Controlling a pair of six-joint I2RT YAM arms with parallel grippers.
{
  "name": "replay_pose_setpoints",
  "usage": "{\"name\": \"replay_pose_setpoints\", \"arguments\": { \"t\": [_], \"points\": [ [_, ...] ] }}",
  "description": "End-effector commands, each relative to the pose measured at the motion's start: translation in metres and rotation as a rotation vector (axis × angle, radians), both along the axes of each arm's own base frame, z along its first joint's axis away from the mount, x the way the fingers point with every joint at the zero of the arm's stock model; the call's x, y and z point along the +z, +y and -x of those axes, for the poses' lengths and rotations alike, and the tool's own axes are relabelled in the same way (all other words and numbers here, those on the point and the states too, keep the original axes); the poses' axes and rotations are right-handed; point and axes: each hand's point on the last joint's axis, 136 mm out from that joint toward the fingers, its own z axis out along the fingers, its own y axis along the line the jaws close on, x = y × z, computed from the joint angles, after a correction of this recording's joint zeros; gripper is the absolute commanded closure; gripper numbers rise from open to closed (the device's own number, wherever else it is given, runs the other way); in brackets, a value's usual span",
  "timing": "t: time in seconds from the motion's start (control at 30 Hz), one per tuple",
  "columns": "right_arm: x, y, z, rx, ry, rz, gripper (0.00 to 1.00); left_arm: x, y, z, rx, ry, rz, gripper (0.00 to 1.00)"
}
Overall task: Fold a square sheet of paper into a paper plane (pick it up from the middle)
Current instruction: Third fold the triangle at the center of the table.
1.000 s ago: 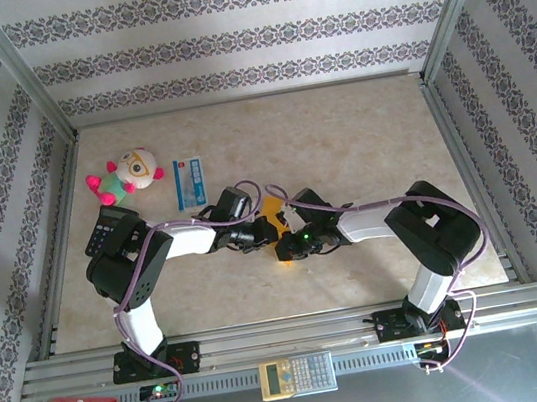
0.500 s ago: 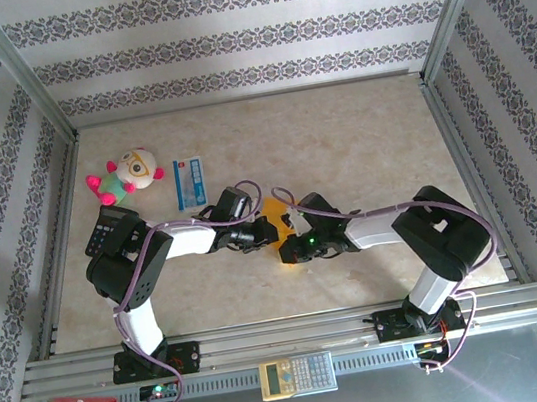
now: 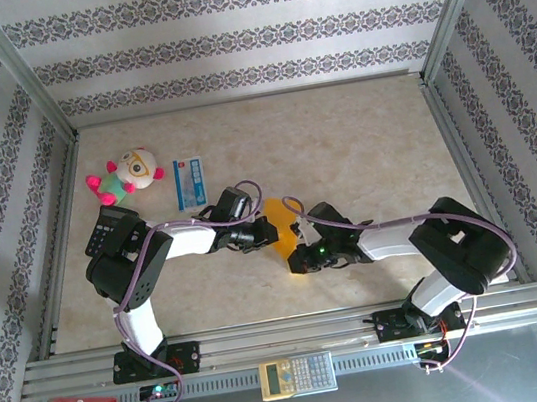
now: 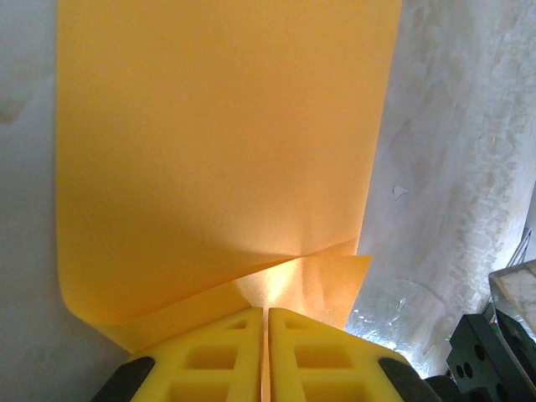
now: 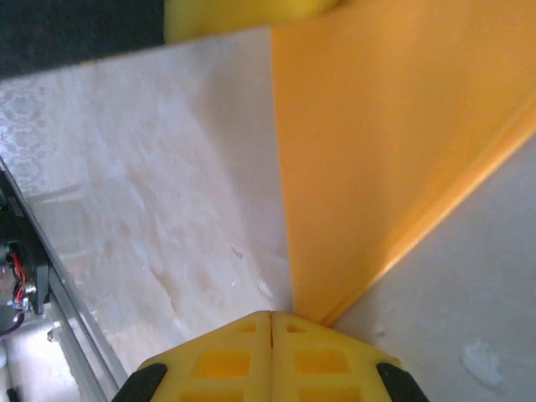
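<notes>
Workspace seen from above and from both wrists. The square sheet of paper (image 3: 280,221) lies near the middle of the table (image 3: 371,145), one flap doubled over, between the two grippers. The left gripper (image 4: 266,315), jaws pressed together, pinches the folded flap. The right gripper (image 5: 272,320), jaws likewise together, meets the sheet's corner; whether the corner is nipped cannot be told. Far left stand a plush toy (image 3: 129,173), a blue-and-white packet (image 3: 190,182) and a black calculator (image 3: 109,231).
</notes>
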Motion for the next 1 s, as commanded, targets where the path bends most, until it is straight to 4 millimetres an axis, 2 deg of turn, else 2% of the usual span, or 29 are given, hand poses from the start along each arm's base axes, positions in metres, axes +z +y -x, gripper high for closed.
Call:
{"name": "replay_pose_setpoints", "arguments": {
  "t": [0.0,0.13,0.23,0.4,0.67,0.77,0.97],
  "points": [
    [0.015,0.001,0.006,0.007,0.033,-0.041,1.0,-0.041,0.028,0.029,0.01,0.108,-0.157,0.88],
    [0.037,0.014,-0.01,-0.005,0.002,-0.106,1.0,-0.04,0.028,0.029,0.011,0.107,-0.155,0.88],
    [0.037,0.018,-0.023,-0.022,-0.002,-0.108,1.0,-0.041,0.028,0.029,0.012,0.109,-0.151,0.88],
    [0.02,0.014,-0.04,-0.069,0.032,-0.082,1.0,-0.038,0.028,0.029,0.018,0.103,-0.143,0.87],
    [-0.012,-0.006,-0.034,-0.091,0.105,-0.02,1.0,-0.027,0.024,0.027,0.026,0.095,-0.116,0.86],
    [-0.021,-0.016,-0.029,-0.087,0.121,0.009,1.0,-0.016,0.02,0.025,0.026,0.083,-0.084,0.84],
    [-0.029,-0.017,-0.023,-0.015,0.149,0.029,1.0,0.029,0.005,0.014,0.038,-0.005,0.048,0.72]
  ]
}}
